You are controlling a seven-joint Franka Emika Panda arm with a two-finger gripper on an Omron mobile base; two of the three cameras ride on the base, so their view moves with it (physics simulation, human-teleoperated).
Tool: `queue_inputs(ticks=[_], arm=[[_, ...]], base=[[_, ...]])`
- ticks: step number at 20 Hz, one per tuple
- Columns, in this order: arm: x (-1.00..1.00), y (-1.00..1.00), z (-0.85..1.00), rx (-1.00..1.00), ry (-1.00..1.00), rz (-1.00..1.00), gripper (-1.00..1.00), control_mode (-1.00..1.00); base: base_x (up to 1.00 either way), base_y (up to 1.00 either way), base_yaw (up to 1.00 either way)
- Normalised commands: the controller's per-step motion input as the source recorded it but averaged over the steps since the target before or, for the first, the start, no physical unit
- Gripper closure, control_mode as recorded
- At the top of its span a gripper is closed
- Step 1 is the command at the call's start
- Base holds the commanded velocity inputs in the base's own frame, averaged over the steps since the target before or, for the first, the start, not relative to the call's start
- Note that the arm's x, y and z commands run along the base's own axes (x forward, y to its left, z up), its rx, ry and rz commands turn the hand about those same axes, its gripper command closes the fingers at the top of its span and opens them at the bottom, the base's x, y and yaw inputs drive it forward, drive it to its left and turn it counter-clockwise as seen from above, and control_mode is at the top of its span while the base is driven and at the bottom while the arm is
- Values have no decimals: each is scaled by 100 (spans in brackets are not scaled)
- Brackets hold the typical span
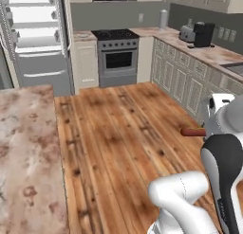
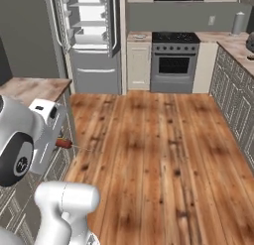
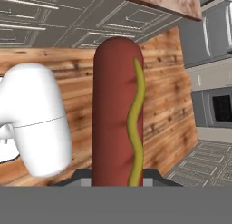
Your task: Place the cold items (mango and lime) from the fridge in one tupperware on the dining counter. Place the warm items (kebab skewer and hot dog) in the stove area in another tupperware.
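The gripper (image 3: 118, 184) is clenched on the hot dog (image 3: 118, 114), which juts out over bare wooden floor (image 1: 118, 133). The dining counter (image 1: 26, 152) edge runs along the robot's left, the cream cabinets (image 1: 182, 79) along its right. Wide open floor lies between them up to the stove area (image 2: 174, 38) and the fridge (image 2: 92, 35), whose door stands open.

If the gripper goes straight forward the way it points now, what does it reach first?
The gripper, shut on the hot dog, points across open wooden floor. Beyond the hot dog, the wooden floor seems the first surface, though depth is unclear.
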Motion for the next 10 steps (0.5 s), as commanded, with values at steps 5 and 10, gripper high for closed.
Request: queue_inputs(ticks=[5, 10], arm=[[0, 0, 0, 0, 0, 0, 100, 100], [0, 0, 0, 0, 0, 0, 100, 100]], base=[[-100, 5, 0], [-100, 3, 0]])
